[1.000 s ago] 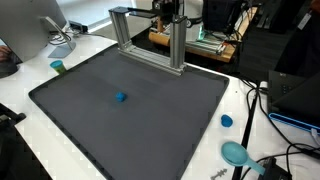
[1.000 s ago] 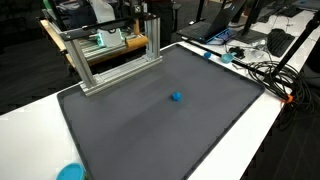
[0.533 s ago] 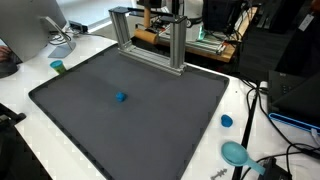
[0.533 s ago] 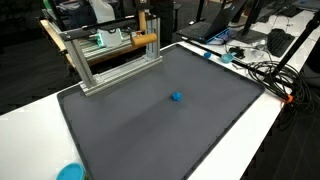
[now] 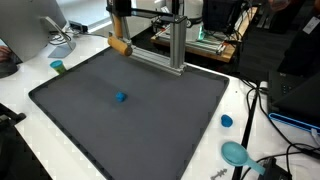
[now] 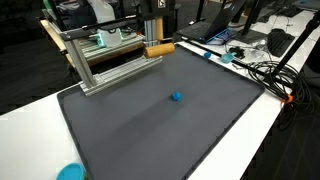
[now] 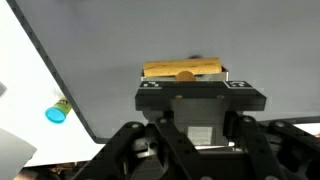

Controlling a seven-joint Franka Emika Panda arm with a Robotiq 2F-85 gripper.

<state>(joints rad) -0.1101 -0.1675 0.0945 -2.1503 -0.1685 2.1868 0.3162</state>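
Above the far edge of the dark grey rectangular mat (image 6: 150, 130), the claw (image 7: 185, 82) was clamped on a short tan wooden mallet (image 7: 184, 70), holding it level in the air just beside the upright aluminium frame (image 6: 110, 62). In an exterior view, a small blue block (image 5: 120, 97) lay near the mat's middle, well apart from the claw. The mat lay on a white bench (image 5: 18, 90).

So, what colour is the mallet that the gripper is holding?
Tan, like plain wood. The mallet shows best in the wrist view.
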